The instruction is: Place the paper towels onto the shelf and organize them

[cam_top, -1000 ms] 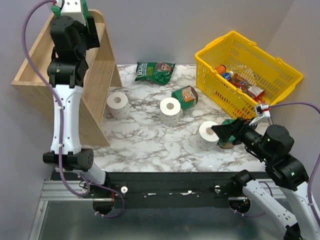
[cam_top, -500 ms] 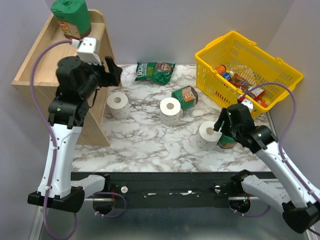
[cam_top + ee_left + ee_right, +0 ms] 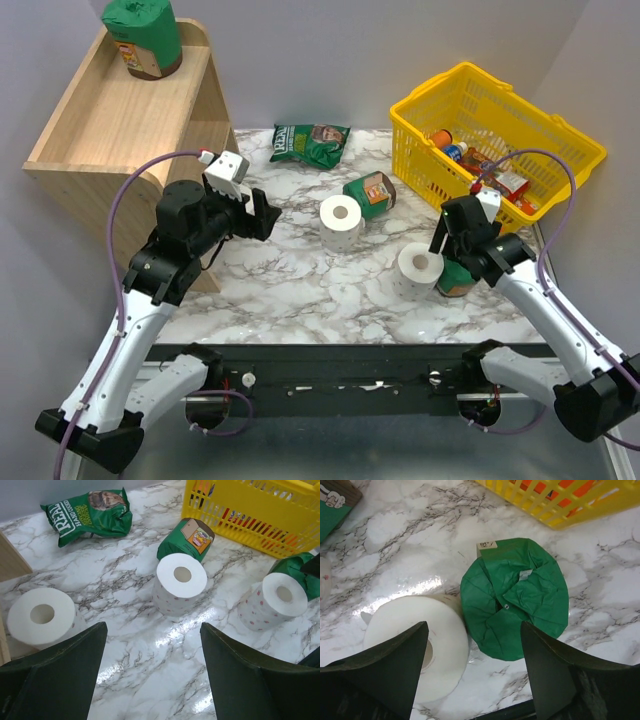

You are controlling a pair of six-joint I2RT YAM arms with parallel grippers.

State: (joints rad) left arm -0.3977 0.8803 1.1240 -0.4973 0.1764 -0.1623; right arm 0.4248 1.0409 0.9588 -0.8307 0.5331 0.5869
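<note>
The wooden shelf (image 3: 95, 135) stands at the far left, with one green-wrapped roll (image 3: 141, 38) upright on its top tray. My left gripper (image 3: 262, 214) is open and empty, high over the table by the shelf. In the left wrist view (image 3: 152, 626) it faces a white roll (image 3: 42, 617) at its left, a middle white roll (image 3: 180, 582) and a lying green roll (image 3: 189, 537). My right gripper (image 3: 445, 245) is open above a white roll (image 3: 415, 645) and an upright green roll (image 3: 517, 602) that touch each other.
A flat green snack bag (image 3: 310, 143) lies at the back of the marble table. A yellow basket (image 3: 560, 140) holding bottles and packets stands at the back right, close to my right arm. The shelf's side panel is just left of my left gripper.
My left arm has come down from the shelf top, leaving the green roll on the tray, to high over the table by the left white roll. My right gripper swung over the right rolls.
</note>
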